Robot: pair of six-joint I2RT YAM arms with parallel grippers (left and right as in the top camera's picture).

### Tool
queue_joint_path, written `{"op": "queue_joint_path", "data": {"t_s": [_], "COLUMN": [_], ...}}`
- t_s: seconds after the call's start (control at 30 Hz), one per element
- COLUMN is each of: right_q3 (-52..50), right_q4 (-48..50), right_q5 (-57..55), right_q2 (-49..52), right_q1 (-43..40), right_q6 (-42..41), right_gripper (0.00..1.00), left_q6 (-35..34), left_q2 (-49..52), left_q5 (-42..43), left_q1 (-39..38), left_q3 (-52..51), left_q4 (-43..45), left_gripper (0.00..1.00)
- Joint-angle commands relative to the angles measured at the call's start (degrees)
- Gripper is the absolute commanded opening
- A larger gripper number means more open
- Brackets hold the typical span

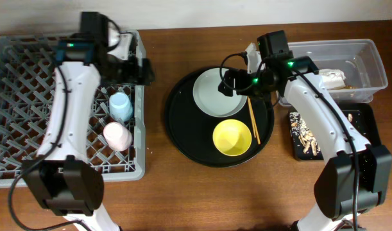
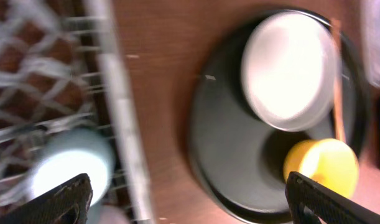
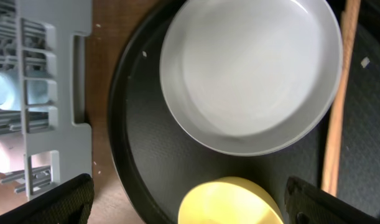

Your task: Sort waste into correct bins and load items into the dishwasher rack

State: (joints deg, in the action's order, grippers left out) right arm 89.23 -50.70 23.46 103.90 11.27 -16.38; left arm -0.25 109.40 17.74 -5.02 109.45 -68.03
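Observation:
In the grey dishwasher rack (image 1: 9, 128) lie a light-blue cup (image 1: 120, 106) and a pink cup (image 1: 117, 136). My left gripper (image 1: 144, 70) hangs open and empty over the rack's right rim; its view shows the blue cup (image 2: 68, 165) and the rim (image 2: 121, 112). A pale plate (image 1: 219, 93), a yellow bowl (image 1: 232, 137) and chopsticks (image 1: 253, 122) rest on the round black tray (image 1: 183, 122). Above the plate's right part, my right gripper (image 1: 231, 82) is open, holding nothing. Its view shows plate (image 3: 252, 74), bowl (image 3: 230, 202) and chopsticks (image 3: 339, 93).
A clear tub (image 1: 369, 64) at the back right holds a white napkin (image 1: 330, 78). In front of it a shallow black tray (image 1: 369, 128) carries brownish scraps (image 1: 305, 135). Bare wooden table lies between rack and round tray.

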Motion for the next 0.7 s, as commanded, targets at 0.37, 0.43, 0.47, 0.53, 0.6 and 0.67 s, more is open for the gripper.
{"op": "queue_joint_path", "data": {"t_s": [0.37, 0.43, 0.47, 0.53, 0.6, 0.67], "right_q3": [-0.9, -2.0, -3.1, -5.8, -8.7, -10.7], "right_q4": [-16.7, -18.0, -18.0, -16.9, -14.9, -13.4], "right_q5": [-11.2, -13.3, -13.7, -13.6, -13.6, -13.7], "right_q2": [-3.8, -3.8, -3.8, -3.8, -3.8, -3.8], "right_q1": [-6.3, -5.4, -4.8, -4.1, -3.2, -2.6], "right_q6": [-1.9, -1.9, -1.9, -1.9, -1.9, -1.9], "right_gripper": [0.86, 0.79, 0.75, 0.69, 0.66, 0.66], "left_q6": [-1.1, -1.5, -1.5, -1.5, -1.5, -1.5], "left_q2": [0.4, 0.4, 0.4, 0.4, 0.4, 0.5], "left_q5": [-3.7, -3.7, -3.7, -4.4, -5.4, -5.6], "left_q1": [-15.3, -15.3, -15.3, -15.3, -15.3, -15.3], "left_q3": [0.2, 0.2, 0.2, 0.2, 0.2, 0.2], "left_q4": [-0.2, -0.2, -0.2, -0.2, -0.2, -0.2], "left_gripper": [0.98, 0.98, 0.98, 0.98, 0.98, 0.98]}}
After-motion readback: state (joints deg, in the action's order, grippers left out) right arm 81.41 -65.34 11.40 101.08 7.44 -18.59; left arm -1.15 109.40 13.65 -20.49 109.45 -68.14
